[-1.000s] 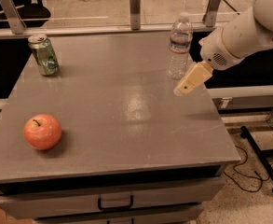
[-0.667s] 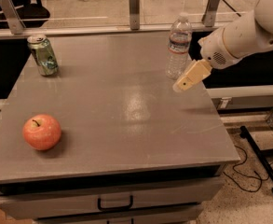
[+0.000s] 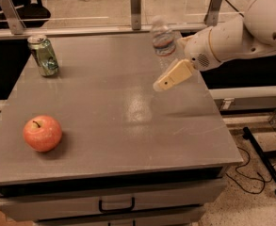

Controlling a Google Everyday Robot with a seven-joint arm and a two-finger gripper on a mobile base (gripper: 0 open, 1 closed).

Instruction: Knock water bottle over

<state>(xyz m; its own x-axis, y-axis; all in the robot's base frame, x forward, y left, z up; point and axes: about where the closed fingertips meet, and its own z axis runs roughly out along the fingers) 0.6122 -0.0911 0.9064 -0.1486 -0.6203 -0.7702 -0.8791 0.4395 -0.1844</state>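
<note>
- The worktop (image 3: 128,140) is a grey, flat slab. A drawer front sits under its near edge, with a dark handle (image 3: 116,205) about midway along.
- An apple (image 3: 42,133), red-orange with its stem up, rests on the near left part of the worktop, set in from both edges.
- A green can (image 3: 43,55) stands upright at the far left corner of the worktop, close to the left edge and well apart from the apple.
- Three metal posts rise along the far edge of the worktop. The middle post (image 3: 135,6) stands near the centre of that edge.
- The bottle (image 3: 164,37) is clear, with a white, red and blue label band. It is on the far right part of the worktop, close to the far edge. Its outline is smeared, so it cannot be told whether it is upright or leaning.
- The pincer (image 3: 162,83) is tan and hangs above the right half of the worktop, slanting down towards the middle with its tip off the surface. It lies just beside the bottle on the near side. Whether they touch cannot be told, but the pincer is open.
- The white arm (image 3: 231,34) reaches in from beyond the right edge of the worktop.
- A black cable (image 3: 241,171) lies on the floor past the near right corner of the worktop.
</note>
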